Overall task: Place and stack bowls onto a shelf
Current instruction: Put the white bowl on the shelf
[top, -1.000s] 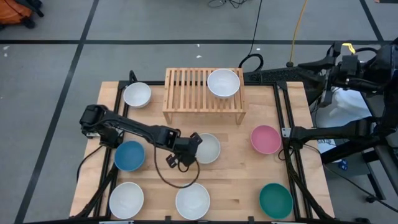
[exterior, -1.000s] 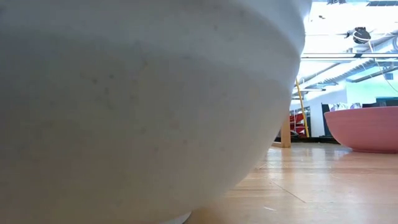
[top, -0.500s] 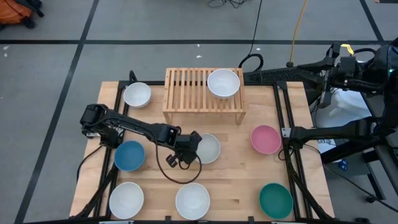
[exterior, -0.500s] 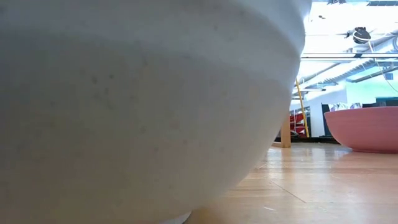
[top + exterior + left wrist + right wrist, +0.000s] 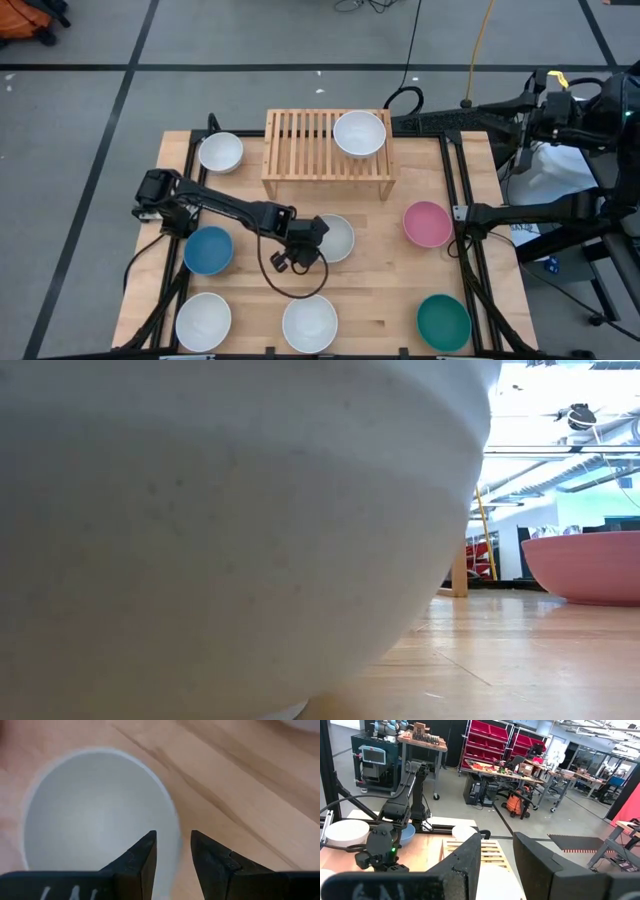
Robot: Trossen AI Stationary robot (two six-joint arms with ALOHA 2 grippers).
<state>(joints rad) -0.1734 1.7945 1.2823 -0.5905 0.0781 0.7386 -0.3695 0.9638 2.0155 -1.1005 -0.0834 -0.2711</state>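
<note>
Over mid-table, the left gripper (image 5: 312, 238) is hanging at the rim of a white bowl (image 5: 335, 238), fingers (image 5: 145, 857) parted, straddling that rim, not clamped. Right gripper (image 5: 496, 851) is waiting off the table's right edge, fingers apart. Bowl count: five white, one blue (image 5: 208, 250), one pink (image 5: 427, 224), one green (image 5: 443, 322). One white bowl (image 5: 359, 133) is sitting on the shelf (image 5: 300, 140).

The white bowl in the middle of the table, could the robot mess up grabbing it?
Maybe. The left pincer hangs open right over the rim of the middle white bowl, one finger inside, one outside. If it pinches only the thin edge, the bowl could tip or slip. The shelf already holds another white bowl, so a wobbly drop might knock that one. The right pincer waits off to the side.
</note>
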